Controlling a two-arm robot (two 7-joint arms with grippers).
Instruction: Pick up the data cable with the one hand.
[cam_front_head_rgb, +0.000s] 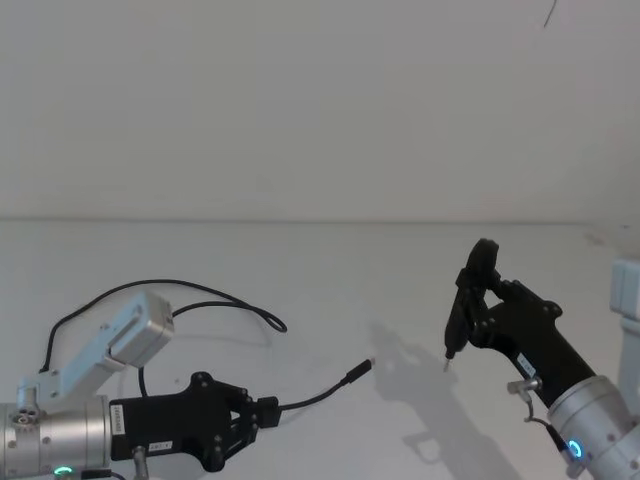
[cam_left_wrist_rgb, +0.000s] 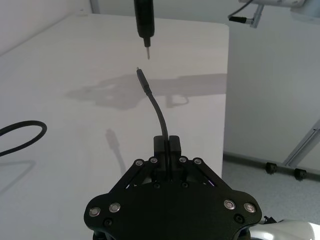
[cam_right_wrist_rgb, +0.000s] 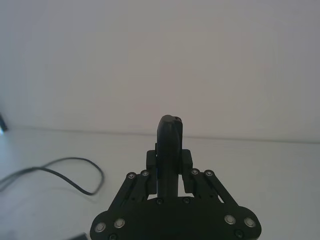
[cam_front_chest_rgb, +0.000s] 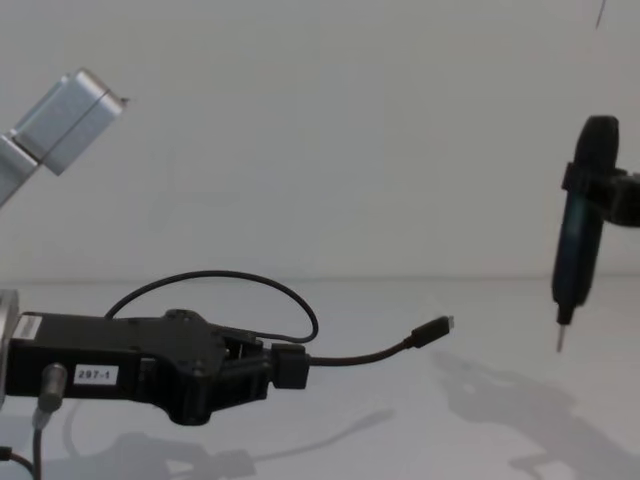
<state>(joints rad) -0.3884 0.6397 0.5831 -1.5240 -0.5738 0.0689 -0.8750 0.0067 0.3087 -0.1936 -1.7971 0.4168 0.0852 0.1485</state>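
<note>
Since the left end effector (cam_front_chest_rgb: 288, 368) is clamped on the data cable (cam_front_chest_rgb: 370, 352): grasp looks made, cable in hand
Data cable: plug (cam_front_chest_rgb: 432, 330) juts ahead of it, off the surface (cam_front_chest_rgb: 450, 425); slack loops behind
Right end effector (cam_front_head_rgb: 478, 305): well ahead, clamped on a pen-shaped tool (cam_front_chest_rgb: 578, 250)
Next move: steady hold, grip firm, slack trailing free

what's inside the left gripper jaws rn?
The black two-finger left gripper is shut on the thin black data cable, metal-tipped plug sticking out forward. The pinched stretch is covered by the jaws.
</note>
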